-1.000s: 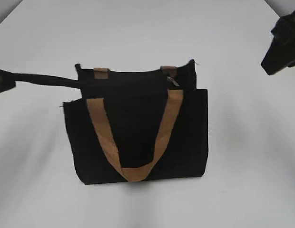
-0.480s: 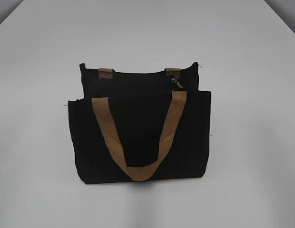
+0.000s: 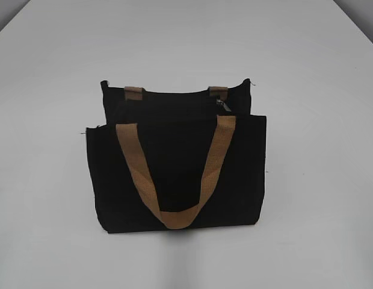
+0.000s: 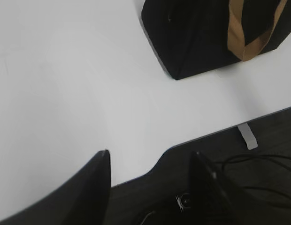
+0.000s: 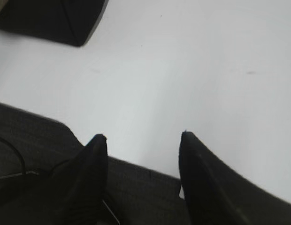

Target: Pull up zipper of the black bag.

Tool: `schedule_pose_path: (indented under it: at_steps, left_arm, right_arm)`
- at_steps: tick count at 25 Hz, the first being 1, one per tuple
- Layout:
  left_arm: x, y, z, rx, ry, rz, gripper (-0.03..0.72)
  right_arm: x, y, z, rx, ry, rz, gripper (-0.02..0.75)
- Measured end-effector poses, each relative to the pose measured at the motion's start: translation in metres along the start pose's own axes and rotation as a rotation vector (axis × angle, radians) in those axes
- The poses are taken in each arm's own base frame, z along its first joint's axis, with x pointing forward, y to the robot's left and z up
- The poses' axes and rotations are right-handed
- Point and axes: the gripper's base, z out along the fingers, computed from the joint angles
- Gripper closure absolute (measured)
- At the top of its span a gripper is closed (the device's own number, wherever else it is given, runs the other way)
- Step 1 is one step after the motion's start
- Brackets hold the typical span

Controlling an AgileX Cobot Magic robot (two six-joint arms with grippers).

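The black bag lies on the white table with its tan handle draped over the front panel. The small silvery zipper pull sits at the right end of the top edge, beside the right tan strap tab. Neither gripper shows in the exterior view. In the left wrist view my left gripper is open and empty over the table's front edge, with a corner of the bag far ahead. In the right wrist view my right gripper is open and empty, the bag's corner at the top left.
The white table surrounds the bag. Its front edge and dark floor with cables show in the wrist views; a table leg bracket is under the edge.
One second ago the left arm reached to the bag's top left corner and the right arm was at the upper right; both have left the exterior view. The bag settled slightly.
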Motion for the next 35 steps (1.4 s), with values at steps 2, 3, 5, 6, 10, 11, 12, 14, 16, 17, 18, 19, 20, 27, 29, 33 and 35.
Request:
schedule_pose_path:
  at_steps: [2, 3, 5, 6, 10, 11, 12, 14, 16, 17, 18, 19, 20, 27, 29, 33, 35]
  left_arm:
    - [0.003, 0.0, -0.003, 0.007, -0.062, 0.012, 0.3]
    - [0.004, 0.0, -0.004, 0.01, -0.092, 0.016, 0.307]
    - [0.002, 0.0, -0.004, 0.014, -0.134, 0.024, 0.314]
    - [0.002, 0.0, -0.002, 0.015, -0.148, 0.031, 0.318]
    - [0.001, 0.0, 0.003, 0.018, -0.165, 0.051, 0.324]
    - [0.001, 0.0, 0.003, 0.019, -0.169, 0.052, 0.324]
    - [0.001, 0.0, 0.003, 0.019, -0.171, 0.052, 0.325]
    - [0.001, 0.0, 0.003, 0.019, -0.173, 0.053, 0.326]
    - [0.001, 0.0, 0.003, 0.02, -0.174, 0.053, 0.327]
    - [0.0, 0.0, 0.003, 0.02, -0.175, 0.053, 0.328]
    - [0.0, 0.0, 0.003, 0.02, -0.175, 0.053, 0.329]
    - [0.0, -0.001, 0.003, 0.021, -0.174, 0.054, 0.331]
    - [0.0, -0.001, 0.003, 0.021, -0.174, 0.054, 0.335]
    - [0.001, 0.0, 0.002, -0.019, -0.187, 0.025, 0.353]
    - [0.001, 0.0, 0.002, -0.104, -0.194, -0.034, 0.355]
    - [0.004, -0.001, -0.002, -0.298, -0.235, -0.165, 0.356]
    - [0.008, -0.003, -0.006, -0.363, -0.275, -0.201, 0.356]
  right_arm:
    - [0.002, 0.0, -0.003, 0.006, -0.069, -0.002, 0.347]
    - [0.003, 0.0, -0.001, 0.009, -0.092, -0.002, 0.347]
    - [0.004, 0.0, 0.002, 0.01, -0.097, -0.002, 0.347]
    - [0.003, 0.0, 0.002, 0.011, -0.101, -0.002, 0.347]
    - [0.003, 0.0, 0.002, 0.014, -0.11, -0.003, 0.347]
    - [0.003, 0.0, 0.002, 0.014, -0.111, -0.003, 0.347]
    - [0.003, 0.0, 0.002, 0.014, -0.111, -0.003, 0.347]
    - [0.003, 0.0, 0.002, 0.014, -0.111, -0.003, 0.347]
    - [0.002, 0.0, 0.002, 0.014, -0.111, -0.003, 0.346]
    - [0.002, 0.0, 0.002, 0.014, -0.111, -0.003, 0.346]
    - [0.002, 0.0, 0.002, 0.014, -0.111, -0.003, 0.346]
    - [0.002, 0.0, 0.002, 0.014, -0.111, -0.003, 0.346]
    - [0.002, 0.0, 0.002, 0.014, -0.111, -0.003, 0.346]
    - [0.002, -0.002, 0.002, 0.058, -0.111, 0.036, 0.346]
    - [0.003, -0.002, 0.001, 0.109, -0.119, 0.081, 0.346]
    - [0.011, 0.0, -0.008, 0.186, -0.199, 0.127, 0.346]
    - [0.015, 0.002, -0.013, 0.202, -0.248, 0.126, 0.346]
